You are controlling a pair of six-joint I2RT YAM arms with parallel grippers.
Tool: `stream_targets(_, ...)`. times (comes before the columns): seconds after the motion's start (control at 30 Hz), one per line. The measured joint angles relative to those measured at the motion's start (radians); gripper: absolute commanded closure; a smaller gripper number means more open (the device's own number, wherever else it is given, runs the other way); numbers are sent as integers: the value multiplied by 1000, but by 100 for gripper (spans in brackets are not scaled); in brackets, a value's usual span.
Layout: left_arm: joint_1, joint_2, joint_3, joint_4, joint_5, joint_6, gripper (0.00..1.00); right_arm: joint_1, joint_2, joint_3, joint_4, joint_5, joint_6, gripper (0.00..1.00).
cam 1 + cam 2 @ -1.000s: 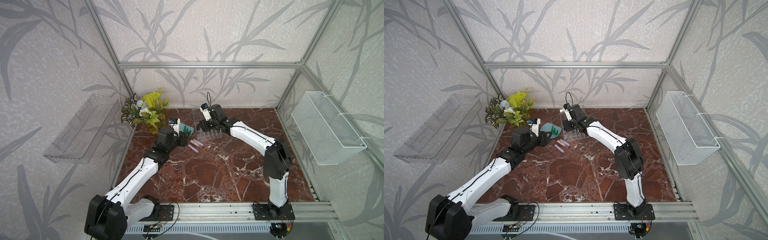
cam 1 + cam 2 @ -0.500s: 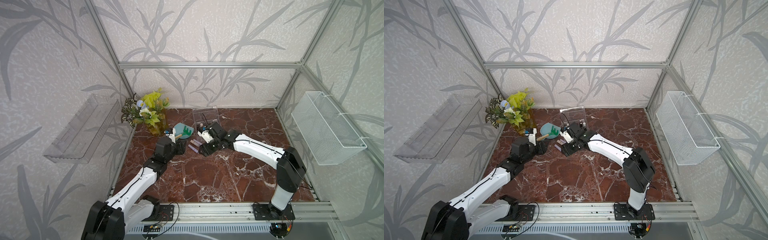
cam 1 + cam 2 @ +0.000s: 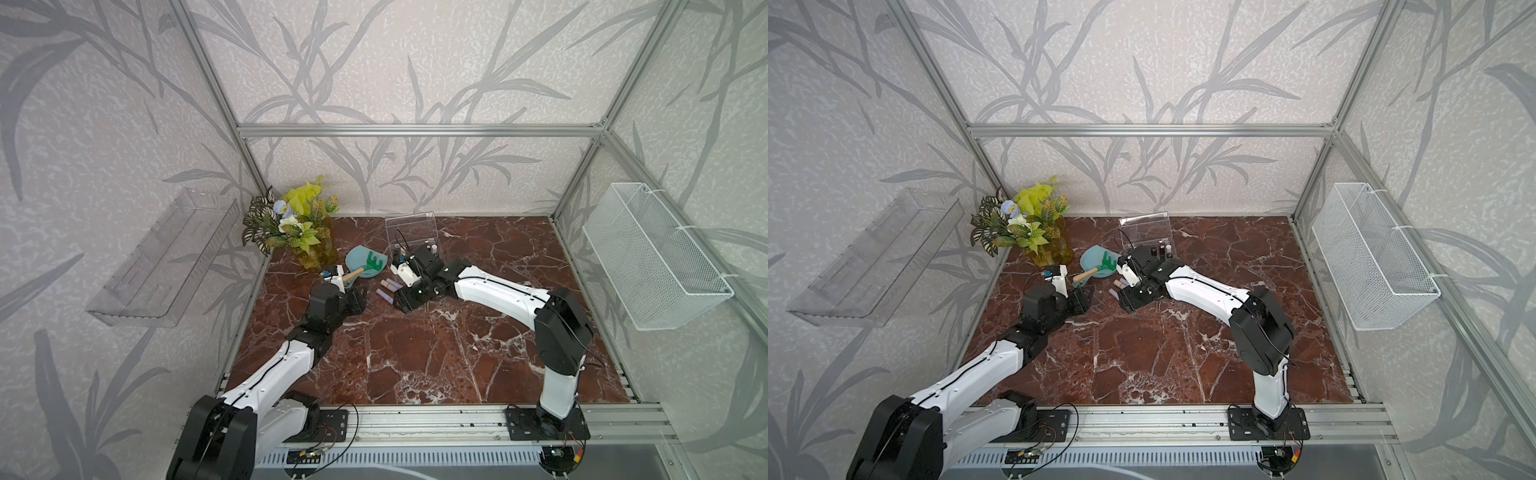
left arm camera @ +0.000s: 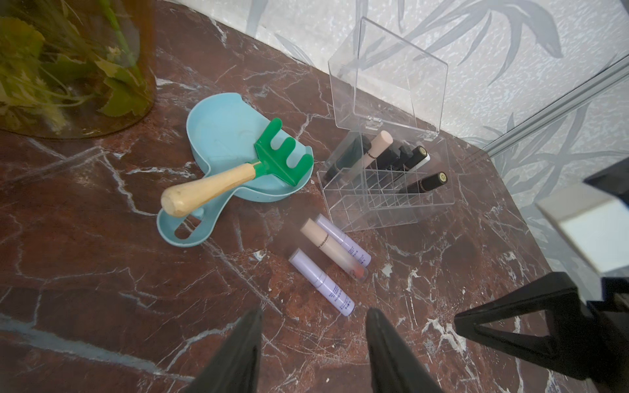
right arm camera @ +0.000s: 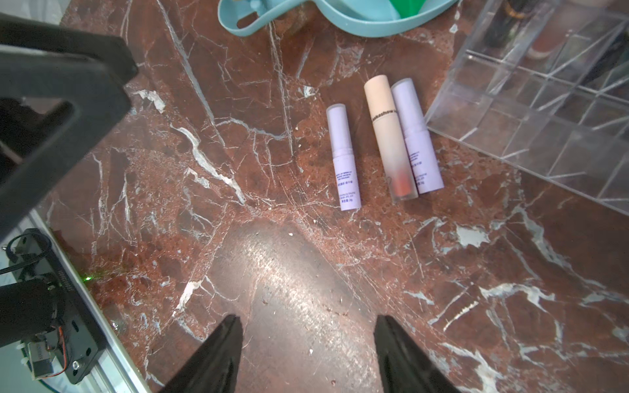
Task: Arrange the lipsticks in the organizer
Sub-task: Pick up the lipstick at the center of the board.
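- The marble table (image 3: 457,353) is lying bare from its middle toward the near rail, leaving open room on the side where the loose tubes' bases are pointing.
- The organizer (image 4: 374,217) is sitting near the back wall with its lid (image 4: 391,78) standing up from the rear edge.
- The left gripper (image 4: 313,314) is hovering low over the marble with its fingers spread, grasping nothing.
- The right gripper (image 5: 306,320) is hovering close by, its jaws likewise apart and empty.
- The blue dish (image 4: 221,126) is carrying the green rake (image 4: 282,156), just beyond the loose tubes' caps.
- The standing lipsticks (image 4: 379,146), mostly dark and one pale, are sitting cap-up in the organizer's back rows.
- The loose lipsticks are lying flat and parallel, caps toward the dish.
- The first lilac tube (image 4: 342,238) is lying just beside the organizer's front corner and touching the pale tube (image 4: 332,250).
- The second lilac tube (image 4: 321,282) is lying slightly apart.
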Motion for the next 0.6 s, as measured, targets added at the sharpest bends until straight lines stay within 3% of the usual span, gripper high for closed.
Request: stream_targets(0.6,12,-7,0,15,21,-11,49,0,278,280,-81,0,-43,39)
